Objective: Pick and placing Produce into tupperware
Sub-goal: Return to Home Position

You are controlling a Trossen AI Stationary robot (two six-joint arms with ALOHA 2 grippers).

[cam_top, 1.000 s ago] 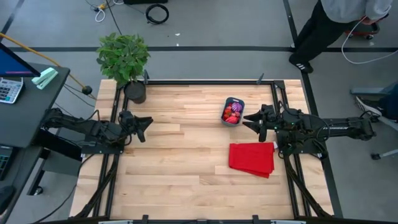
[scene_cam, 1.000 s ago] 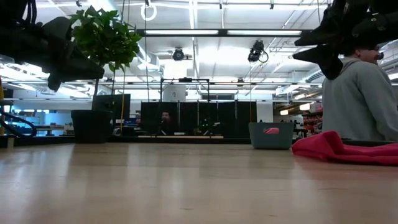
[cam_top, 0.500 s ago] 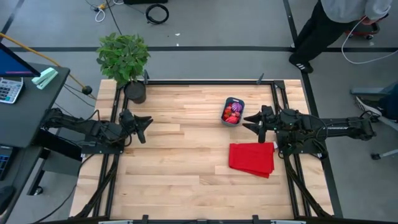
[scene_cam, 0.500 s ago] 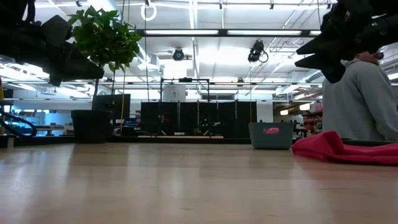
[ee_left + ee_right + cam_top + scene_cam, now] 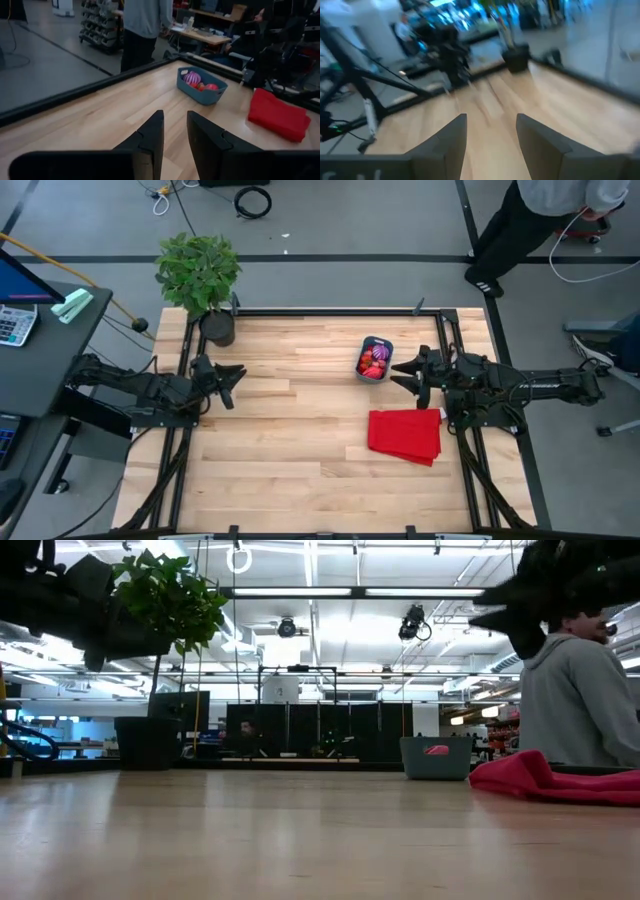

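Right tool [image 5: 394, 373] hangs empty, fingers apart, just beside the tupperware [image 5: 388, 346] on the bench [image 5: 290, 440]. Left tool [image 5: 236, 377], fingers also parted, waits across from it. The produce [image 5: 374, 362] sits inside the tupperware and I see 0 pieces loose, so I judge the packing finished.

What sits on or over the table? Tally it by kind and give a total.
Blue tub: 1
Red cloth: 1
Potted plant: 1
Claws: 2, left claw and right claw
Produce: heaped in the tub, cannot count
Total: 5, produce aside
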